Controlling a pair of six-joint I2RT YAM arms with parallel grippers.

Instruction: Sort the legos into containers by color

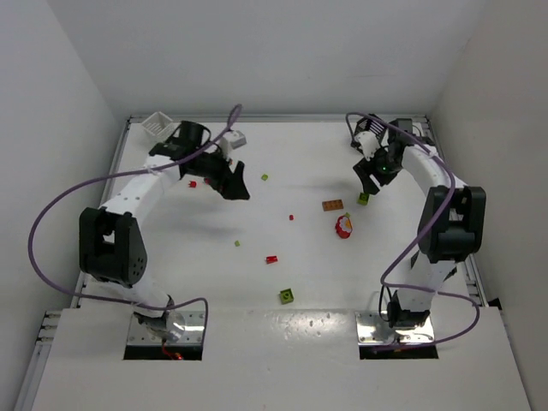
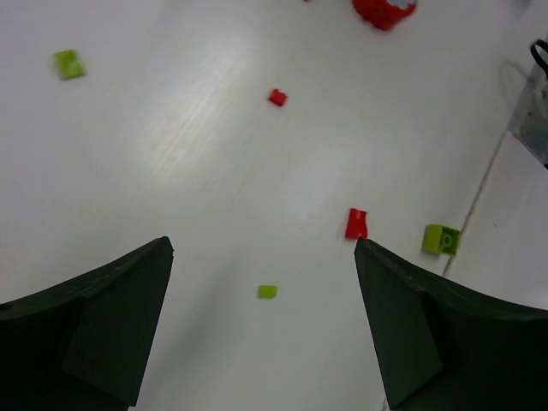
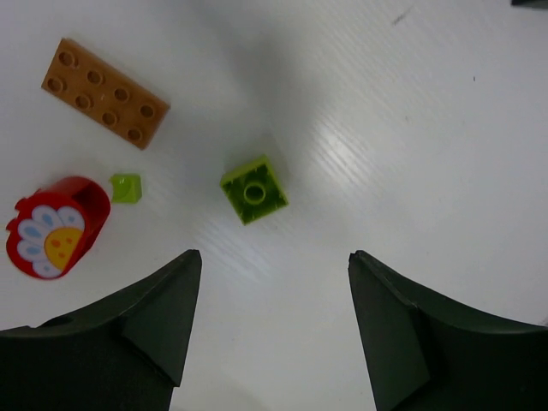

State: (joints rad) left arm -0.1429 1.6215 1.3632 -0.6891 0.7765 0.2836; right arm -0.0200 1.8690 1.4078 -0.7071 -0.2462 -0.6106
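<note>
Legos (image 1: 271,259) scattered over the white table (image 1: 171,282), a white basket (image 1: 158,125) in the far left corner: which piece is yours?
— The yellow-green brick (image 3: 253,189), on the right, just ahead of my right gripper (image 3: 274,257), jaws wide and empty. My left gripper (image 2: 264,248), even wider and empty, faces a small green piece (image 2: 267,291).
— What might spoil it?
— The brick sits turned against my jaws: closing could clip a corner and skid it left toward the brown plate (image 3: 104,92) and the red flower piece (image 3: 56,227); a shallow pinch could drop it short of a basket
</note>
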